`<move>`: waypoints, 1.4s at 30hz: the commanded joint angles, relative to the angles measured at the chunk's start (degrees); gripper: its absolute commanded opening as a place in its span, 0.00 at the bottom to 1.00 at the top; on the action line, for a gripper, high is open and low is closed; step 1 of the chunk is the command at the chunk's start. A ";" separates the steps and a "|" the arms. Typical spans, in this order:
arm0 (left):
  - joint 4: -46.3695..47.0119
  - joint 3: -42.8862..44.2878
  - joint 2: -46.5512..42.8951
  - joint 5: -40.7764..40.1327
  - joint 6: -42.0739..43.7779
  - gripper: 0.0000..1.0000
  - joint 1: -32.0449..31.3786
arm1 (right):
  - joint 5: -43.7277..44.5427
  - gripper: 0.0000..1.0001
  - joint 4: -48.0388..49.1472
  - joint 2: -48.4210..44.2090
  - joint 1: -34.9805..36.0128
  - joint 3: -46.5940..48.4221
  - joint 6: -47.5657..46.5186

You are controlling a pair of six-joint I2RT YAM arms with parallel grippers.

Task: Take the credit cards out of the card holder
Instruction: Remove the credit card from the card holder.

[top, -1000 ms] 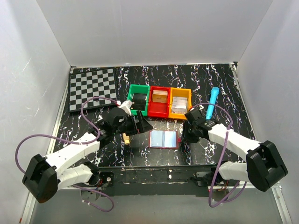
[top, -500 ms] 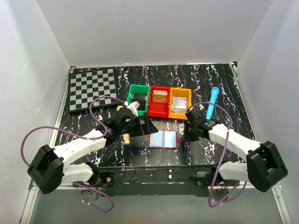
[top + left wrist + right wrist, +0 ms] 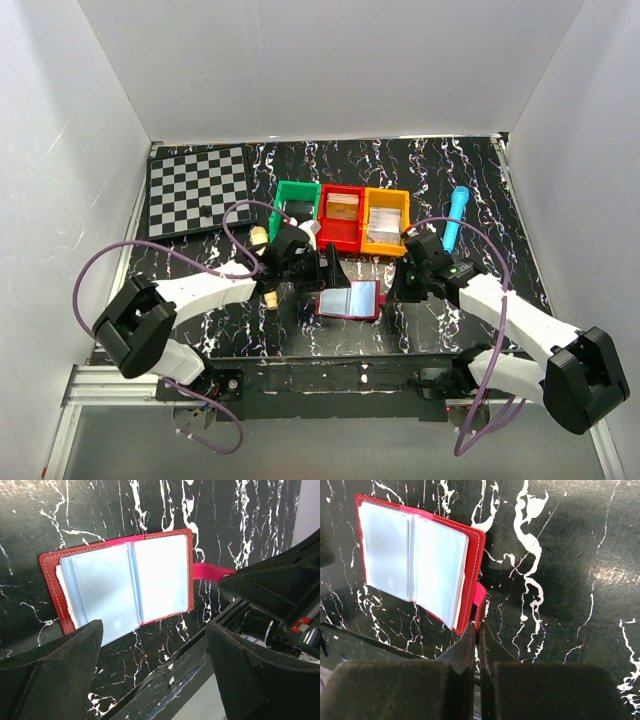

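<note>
The card holder point(image 3: 349, 299) lies open on the black marbled table, dark red with glossy pale-blue sleeves facing up. It also shows in the left wrist view point(image 3: 125, 585) and the right wrist view point(image 3: 415, 562). I cannot make out single cards inside the sleeves. My right gripper point(image 3: 480, 630) is shut on the holder's snap tab point(image 3: 481, 600) at its right edge point(image 3: 393, 290). My left gripper point(image 3: 330, 272) is open and empty, hovering over the holder's left side, its fingers point(image 3: 55, 675) spread wide.
A green bin point(image 3: 295, 212), a red bin point(image 3: 341, 217) and an orange bin point(image 3: 385, 220) stand in a row behind the holder. A chessboard point(image 3: 198, 190) lies at the back left. A blue tube point(image 3: 457, 215) lies at the right. A small wooden peg point(image 3: 270, 297) lies under the left arm.
My left arm has swung right, bringing its open gripper from beside the peg to the holder's left edge. The right gripper has stayed on the tab, and the holder has tilted slightly.
</note>
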 commanded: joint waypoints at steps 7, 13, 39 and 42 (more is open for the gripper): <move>0.77 2.64 3.96 0.17 1.29 0.82 -1.83 | -4.09 0.01 -0.36 -2.23 -0.25 1.17 -1.68; 0.68 2.03 4.84 -1.15 1.47 0.83 -1.83 | -4.09 0.01 -0.19 -2.32 -0.25 1.09 -1.59; 4.19 2.20 10.46 3.95 3.84 0.82 -1.92 | -3.83 0.01 0.17 -1.79 -0.25 0.65 -1.41; 4.99 2.20 10.73 4.91 4.11 0.82 -2.01 | -4.00 0.01 0.34 -1.53 -0.25 0.56 -1.50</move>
